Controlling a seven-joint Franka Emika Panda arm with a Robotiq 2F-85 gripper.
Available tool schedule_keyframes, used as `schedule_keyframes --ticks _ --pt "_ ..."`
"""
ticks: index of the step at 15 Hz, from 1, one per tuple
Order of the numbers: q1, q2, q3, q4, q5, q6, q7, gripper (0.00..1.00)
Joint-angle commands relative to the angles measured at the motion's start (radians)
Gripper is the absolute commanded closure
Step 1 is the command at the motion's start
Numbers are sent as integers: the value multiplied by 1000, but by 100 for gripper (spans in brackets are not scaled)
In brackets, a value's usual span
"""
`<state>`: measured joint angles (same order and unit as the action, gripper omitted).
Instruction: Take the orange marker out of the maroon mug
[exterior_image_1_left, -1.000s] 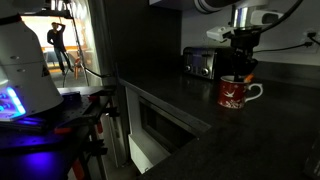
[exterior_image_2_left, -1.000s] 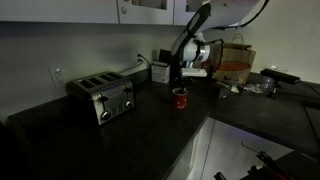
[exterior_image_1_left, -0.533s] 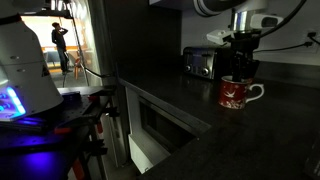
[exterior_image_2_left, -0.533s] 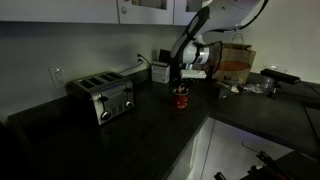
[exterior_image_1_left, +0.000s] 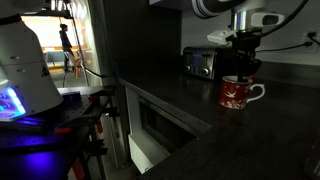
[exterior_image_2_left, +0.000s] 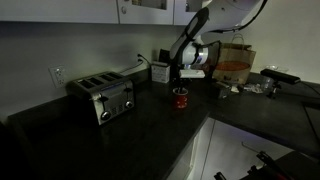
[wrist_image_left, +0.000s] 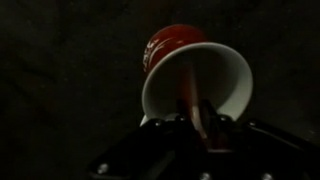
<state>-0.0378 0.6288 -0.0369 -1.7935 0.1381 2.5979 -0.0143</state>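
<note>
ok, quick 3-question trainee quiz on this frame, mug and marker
1. True or false: the maroon mug stands upright on the dark counter.
2. The gripper is: A) right above the mug; B) far off to its side; C) lying on the counter.
3. Wrist view: what leans inside the mug?
Key: 1 true; 2 A; 3 the orange marker.
</note>
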Motion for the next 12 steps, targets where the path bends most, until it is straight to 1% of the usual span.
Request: schedule_keyframes --ticks 1,3,5,6,8,9,12 --pt "27 -42 -31 -47 -65 41 46 95" --pt "42 -83 -48 -80 -101 61 63 95" --pt "46 -145 -45 -119 -118 66 75 95" --pt "41 -184 -31 -143 -118 62 67 95" --pt "20 -262 18 -189 -89 33 0 95" --pt "23 -299 31 -214 -97 19 -24 95" --pt "26 -407 97 -303 -88 -49 -155 95"
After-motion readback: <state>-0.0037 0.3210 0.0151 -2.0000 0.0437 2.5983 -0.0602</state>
